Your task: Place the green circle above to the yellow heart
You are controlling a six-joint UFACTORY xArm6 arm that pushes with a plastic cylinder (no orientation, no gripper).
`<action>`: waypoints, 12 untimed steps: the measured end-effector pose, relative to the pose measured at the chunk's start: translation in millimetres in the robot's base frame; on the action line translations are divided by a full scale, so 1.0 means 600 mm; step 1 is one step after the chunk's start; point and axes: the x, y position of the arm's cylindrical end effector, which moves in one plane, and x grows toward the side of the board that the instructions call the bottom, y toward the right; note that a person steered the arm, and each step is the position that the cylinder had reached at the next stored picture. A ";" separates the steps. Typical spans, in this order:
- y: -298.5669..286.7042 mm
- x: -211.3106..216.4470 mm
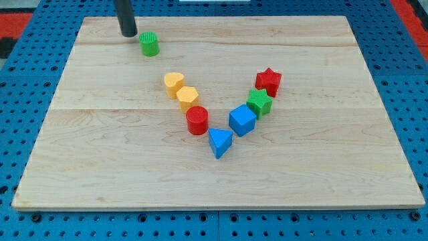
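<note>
1. the tool is a plain rod with no jaws, so it is neither released, clenched nor grasping anything; my tip (128,33) is resting on the tabletop (334,174) near the view's top-left corner.
2. the green circle (149,43) is sitting just beside my tip, toward the view's right and slightly lower; contact cannot be confirmed.
3. the yellow heart (174,84) is lying lower and further right, heading the left arm of a v-shaped row with a second yellow block (188,98), a red cylinder (197,120) and a blue triangle (220,142).
4. judged step: the push is underway, with the circle not yet directly above the heart.
5. the next move is calling for a short push toward the view's right, stopping before the circle is disturbing the heart.
</note>
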 end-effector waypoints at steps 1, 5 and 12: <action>0.078 0.028; 0.217 0.034; 0.196 0.083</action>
